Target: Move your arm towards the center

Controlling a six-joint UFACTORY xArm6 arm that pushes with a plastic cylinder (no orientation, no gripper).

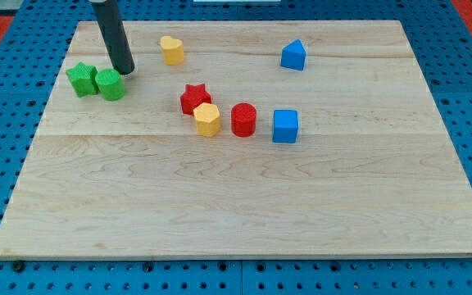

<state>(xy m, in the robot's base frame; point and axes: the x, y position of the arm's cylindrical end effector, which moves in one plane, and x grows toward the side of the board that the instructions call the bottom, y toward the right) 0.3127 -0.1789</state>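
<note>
My tip (124, 70) rests on the wooden board (244, 205) at the view's upper left, just above and right of the green cylinder (111, 84), close to it or touching. A green star (81, 79) sits against that cylinder's left side. A yellow heart (171, 50) lies to the right of my tip. Near the board's middle stand a red star (194, 98), a yellow hexagonal block (207, 120) touching it, a red cylinder (243, 119) and a blue cube (285, 126). A blue pointed block (293, 56) sits at the upper right.
The board lies on a blue pegboard surface (6, 147) that surrounds it on all sides. The rod (111, 33) rises out of the view's top edge.
</note>
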